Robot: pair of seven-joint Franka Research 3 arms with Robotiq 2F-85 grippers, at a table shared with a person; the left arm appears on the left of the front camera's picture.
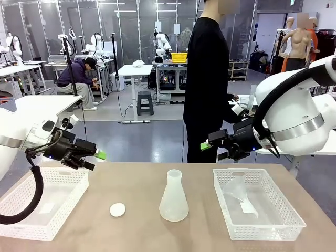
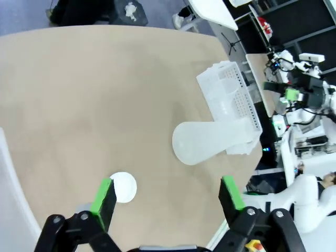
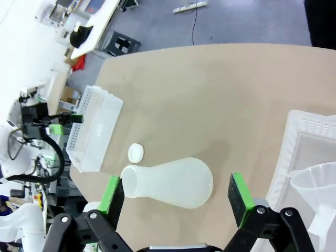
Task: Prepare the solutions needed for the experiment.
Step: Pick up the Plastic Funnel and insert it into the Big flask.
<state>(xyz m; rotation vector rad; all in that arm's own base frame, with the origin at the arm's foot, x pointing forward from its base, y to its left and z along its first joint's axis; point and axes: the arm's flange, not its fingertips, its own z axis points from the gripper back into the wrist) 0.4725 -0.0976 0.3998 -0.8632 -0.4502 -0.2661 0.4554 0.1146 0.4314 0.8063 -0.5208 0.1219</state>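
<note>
The left gripper (image 1: 95, 160) hung at the left edge of the tan table (image 1: 131, 181), above the left basket (image 1: 26, 226), with its green-padded jaws spread wide and nothing between them. That white mesh basket sat at the table's near-left corner. To its right a small white disc (image 1: 117, 209) lay flat on the bare top, well clear of the basket. Near the middle stood a frosted flask (image 1: 174, 197), upright, neck up, apart from the disc and from both baskets; whether it held any solution could not be told through its cloudy wall. Right of the flask lay a second white basket (image 1: 268, 228), with a clear funnel (image 3: 310, 181) inside it. The right gripper (image 1: 212, 151) hovered beyond that basket's far-left corner, pointing toward the middle, its jaws also standing wide and empty. A person in black (image 1: 207, 89) stood at the far side of the table, between the flask and the right arm. Behind lay a workshop with a grey floor (image 1: 131, 142): at far left a seated person in a purple hood (image 1: 76, 79) bent over a bench, then a white desk (image 1: 135, 71) with a dark stool (image 1: 145, 102) before it, and a yellow crate (image 1: 179, 56) on a farther table.
</note>
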